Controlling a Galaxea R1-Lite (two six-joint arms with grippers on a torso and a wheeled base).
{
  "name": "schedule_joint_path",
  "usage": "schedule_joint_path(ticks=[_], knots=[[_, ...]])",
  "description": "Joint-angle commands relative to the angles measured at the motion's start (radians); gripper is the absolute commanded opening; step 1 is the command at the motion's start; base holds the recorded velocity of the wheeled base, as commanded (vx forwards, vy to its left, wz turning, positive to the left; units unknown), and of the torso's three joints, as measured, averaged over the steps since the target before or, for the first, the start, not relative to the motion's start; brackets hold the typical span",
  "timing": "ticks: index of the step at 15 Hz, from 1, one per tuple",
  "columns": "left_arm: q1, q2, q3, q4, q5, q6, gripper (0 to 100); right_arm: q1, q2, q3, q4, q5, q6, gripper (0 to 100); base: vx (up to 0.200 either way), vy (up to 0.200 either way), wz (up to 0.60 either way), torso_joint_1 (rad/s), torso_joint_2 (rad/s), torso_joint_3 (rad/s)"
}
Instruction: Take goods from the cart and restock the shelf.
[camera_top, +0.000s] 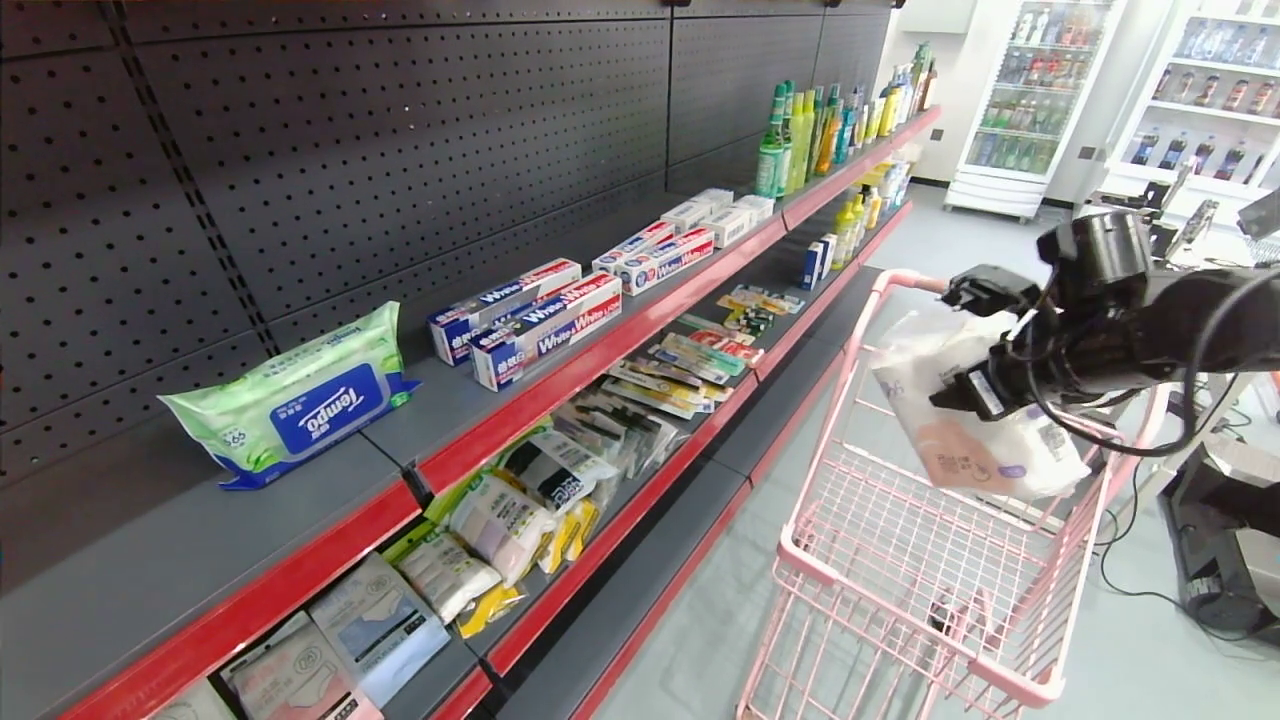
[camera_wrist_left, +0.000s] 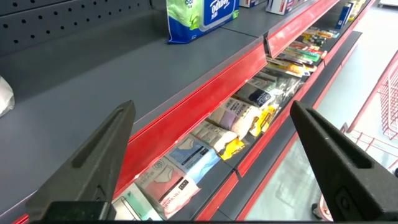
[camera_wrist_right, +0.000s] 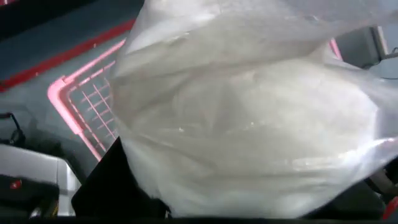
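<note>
My right gripper (camera_top: 975, 345) is shut on a white soft pack of goods (camera_top: 975, 420), holding it in the air above the pink cart (camera_top: 900, 560). The same white pack (camera_wrist_right: 249, 118) bulges close in the right wrist view, with the cart's pink rim (camera_wrist_right: 62, 99) below it. My left gripper (camera_wrist_left: 211, 155) stands open with nothing between its fingers, hovering beside the grey top shelf (camera_wrist_left: 124, 81). A green and blue wipes pack (camera_top: 300, 395) lies on that shelf (camera_top: 200, 540).
Toothpaste boxes (camera_top: 540, 320) and green bottles (camera_top: 790, 135) line the top shelf farther along. The lower shelf holds packaged goods (camera_top: 500, 520). Drinks fridges (camera_top: 1030, 100) stand at the aisle's end. The floor between shelf and cart is narrow.
</note>
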Motion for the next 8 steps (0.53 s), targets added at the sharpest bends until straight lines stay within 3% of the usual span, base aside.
schedule_joint_path(ticks=[1, 5, 6, 8], knots=[[0.0, 0.001, 0.0, 0.0, 0.0, 0.0, 100, 0.004, -0.359, 0.139, -0.001, -0.015, 0.085, 0, 0.0, 0.0, 0.0, 0.0, 0.0, 0.0], [0.0, 0.001, 0.0, 0.0, 0.0, 0.0, 100, -0.048, -0.633, 0.302, -0.002, -0.03, 0.101, 0, 0.0, 0.0, 0.0, 0.0, 0.0, 0.0], [0.0, 0.001, 0.0, 0.0, 0.0, 0.0, 100, -0.093, -0.777, 0.424, -0.007, -0.029, 0.091, 0, 0.0, 0.0, 0.0, 0.0, 0.0, 0.0], [0.0, 0.001, 0.0, 0.0, 0.0, 0.0, 100, -0.154, -0.896, 0.518, -0.009, -0.027, 0.057, 0, 0.0, 0.0, 0.0, 0.0, 0.0, 0.0]])
